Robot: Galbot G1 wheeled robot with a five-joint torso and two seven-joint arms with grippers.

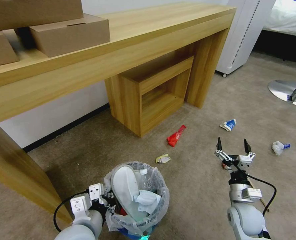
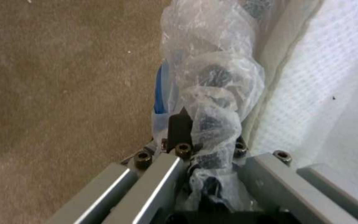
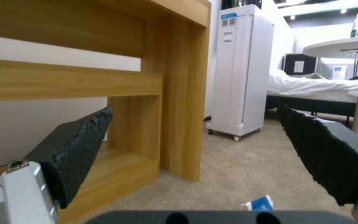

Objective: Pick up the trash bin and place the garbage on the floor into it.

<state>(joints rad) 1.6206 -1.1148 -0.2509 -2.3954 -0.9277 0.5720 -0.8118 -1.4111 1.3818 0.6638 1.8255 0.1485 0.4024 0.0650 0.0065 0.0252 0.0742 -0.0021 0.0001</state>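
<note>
White slipper (image 1: 125,186) in trash bin (image 1: 161,200)

I count one trash bin (image 1: 137,200) — one white slipper (image 1: 126,188) inside — at least five litter pieces on the floor (image 1: 194,186) (red wrapper (image 1: 175,135) among them), three cardboard boxes (image 1: 71,33).

Head view high over carpet (image 1: 201,110); wrist views low, only the right showing blue-white carton (image 3: 259,203).
</note>
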